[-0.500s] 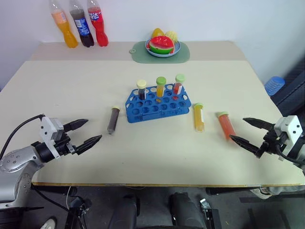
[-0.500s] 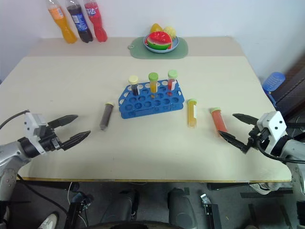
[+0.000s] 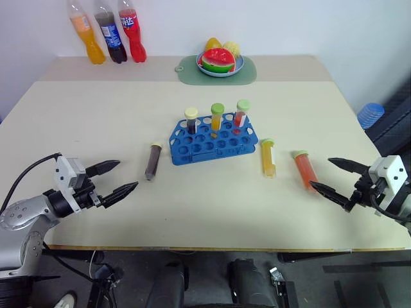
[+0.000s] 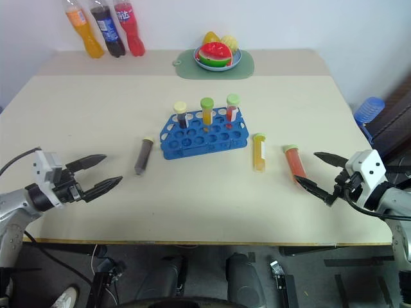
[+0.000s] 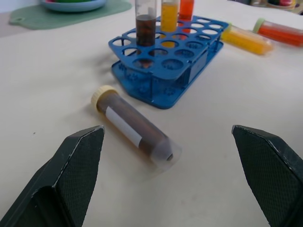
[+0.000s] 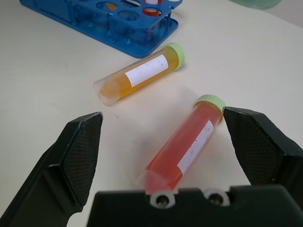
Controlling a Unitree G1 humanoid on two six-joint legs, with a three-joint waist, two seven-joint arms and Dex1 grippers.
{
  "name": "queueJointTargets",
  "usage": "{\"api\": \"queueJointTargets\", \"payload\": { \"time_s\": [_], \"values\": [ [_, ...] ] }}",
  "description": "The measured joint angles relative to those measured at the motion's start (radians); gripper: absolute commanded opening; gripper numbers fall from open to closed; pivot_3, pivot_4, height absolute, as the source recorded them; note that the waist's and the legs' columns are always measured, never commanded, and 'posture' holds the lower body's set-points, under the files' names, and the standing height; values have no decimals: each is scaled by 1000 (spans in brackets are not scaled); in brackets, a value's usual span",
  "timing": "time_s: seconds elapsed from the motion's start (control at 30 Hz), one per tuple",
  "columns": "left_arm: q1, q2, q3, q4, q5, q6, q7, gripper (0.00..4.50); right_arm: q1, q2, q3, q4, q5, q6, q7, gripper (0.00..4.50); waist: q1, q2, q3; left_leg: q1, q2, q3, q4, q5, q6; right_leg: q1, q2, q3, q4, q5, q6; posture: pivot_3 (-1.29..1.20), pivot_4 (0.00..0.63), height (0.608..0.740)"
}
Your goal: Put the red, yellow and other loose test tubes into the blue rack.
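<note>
The blue rack stands mid-table with three capped tubes upright in its far row. A dark brown tube with a cream cap lies flat on the table left of the rack. Right of the rack lie a yellow-orange tube and a red-orange tube, both green-capped. My left gripper hovers open near the front left edge, pointing toward the brown tube. My right gripper is open near the front right edge, just short of the red tube, with the yellow tube beyond.
Three soda bottles stand at the far left corner. A green mat with a plate of fruit sits at the far middle. A blue object lies off the table's right edge. Bare tabletop stretches between the grippers.
</note>
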Motion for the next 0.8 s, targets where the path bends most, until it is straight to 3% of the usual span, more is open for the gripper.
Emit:
{"api": "queueJointTargets", "payload": {
  "time_s": [0.13, 0.23, 0.43, 0.57, 0.8],
  "values": [
    [-34, -1, 0, -26, -53, 30, -38, 4466, -26, -8, 1, -23, -10, 105, -72, 4500, -1, 0, 0, 0, 0, 0, 0, 0, 0, 0, 0, 0, 0, 0, 0, 0, 150, 740],
    [-51, -4, -19, -48, -62, 39, -62, 4466, -51, -57, 25, -93, -38, 286, -166, 4500, -2, 1, 0, 0, 0, 0, 0, 0, 0, -1, 0, 0, 0, 0, 0, 0, 150, 740],
    [-68, -49, -137, -103, -48, 46, -81, 4466, -292, -84, 106, -206, 36, 666, -272, 4500, -2, 1, 0, -1, 0, -1, 0, 0, 0, -1, 0, 0, 0, 0, 0, 0, 150, 740],
    [-80, -56, -163, -111, -36, 51, -79, 4466, -555, -116, 236, -120, 28, 995, -369, 4500, -1, 1, 0, -2, 0, 0, 0, 0, 0, -3, 0, 0, 0, 0, 0, 0, 150, 740],
    [-78, -86, -167, -122, -29, 54, -70, 4466, -778, -105, 370, 102, -1, 1262, -409, 4500, 2, 1, 0, -4, 0, 1, 0, 0, 1, -5, -1, 0, -1, 0, 0, 0, 150, 740]
  ]
}}
